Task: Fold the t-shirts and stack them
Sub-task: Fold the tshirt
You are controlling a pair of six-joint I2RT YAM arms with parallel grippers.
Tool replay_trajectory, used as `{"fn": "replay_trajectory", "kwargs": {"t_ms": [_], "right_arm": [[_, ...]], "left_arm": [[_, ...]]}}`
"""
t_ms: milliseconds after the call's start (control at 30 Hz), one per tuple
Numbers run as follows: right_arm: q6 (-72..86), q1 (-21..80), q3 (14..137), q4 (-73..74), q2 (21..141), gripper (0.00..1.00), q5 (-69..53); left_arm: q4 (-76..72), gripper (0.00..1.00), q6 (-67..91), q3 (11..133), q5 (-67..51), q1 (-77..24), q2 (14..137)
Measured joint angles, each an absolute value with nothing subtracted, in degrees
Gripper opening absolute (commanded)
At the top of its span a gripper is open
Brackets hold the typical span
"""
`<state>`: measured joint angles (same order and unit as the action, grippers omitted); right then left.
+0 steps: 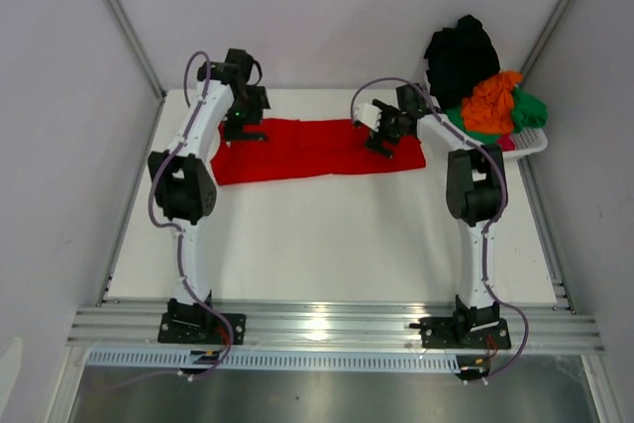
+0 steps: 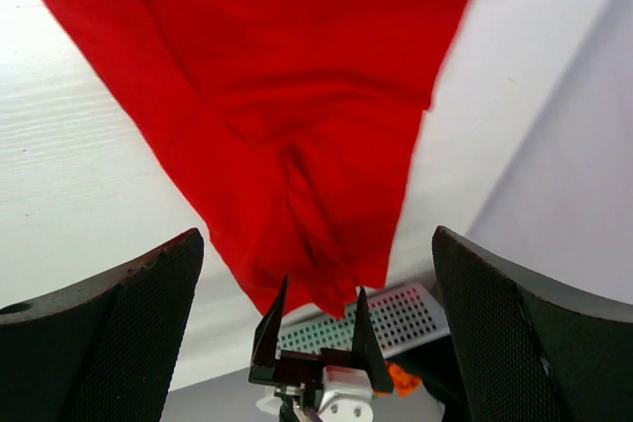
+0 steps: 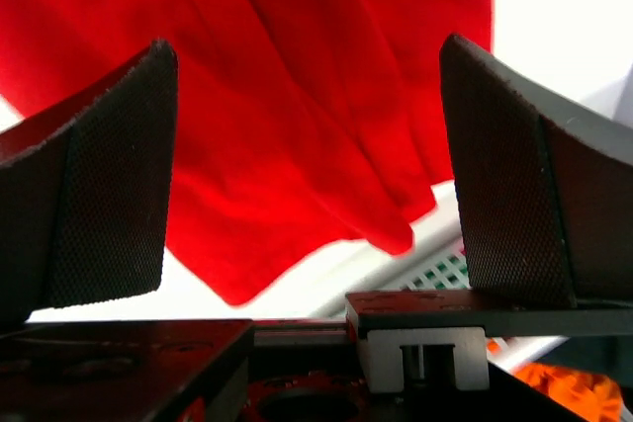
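Observation:
The bright red t-shirt (image 1: 317, 149) lies on the far half of the table, folded into a long strip running left to right. My left gripper (image 1: 243, 128) is over its left end, jaws wide open and empty, with red cloth (image 2: 297, 96) under it in the left wrist view. My right gripper (image 1: 379, 141) is over the right part of the strip, open and empty, with red cloth (image 3: 297, 96) beyond its fingers. The black (image 1: 461, 56), orange (image 1: 492, 101), green (image 1: 528, 108) and pink (image 1: 507, 144) shirts are heaped in the basket.
The white plastic basket (image 1: 533, 142) stands at the back right corner, next to the strip's right end; it also shows in the left wrist view (image 2: 406, 308) and the right wrist view (image 3: 435, 269). Grey walls close in the table's back and sides. A metal rail runs along the near edge.

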<state>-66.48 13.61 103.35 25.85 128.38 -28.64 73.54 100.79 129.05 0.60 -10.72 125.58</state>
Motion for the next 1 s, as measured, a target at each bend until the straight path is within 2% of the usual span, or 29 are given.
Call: {"fn": "replay_trajectory", "kwargs": {"t_ms": [500,1000], "right_arm": [[-69.4,13.5,101.3,21.5,130.8,0.99,-27.5],[-67.7,21.0,86.7,22.4,120.7,0.99,-27.3]], "left_arm": [[76.0,1.0,106.5,124.8,-0.4,-11.1,131.3],[76.3,1.0,102.8,122.7,2.3,-11.1,135.3]]}}
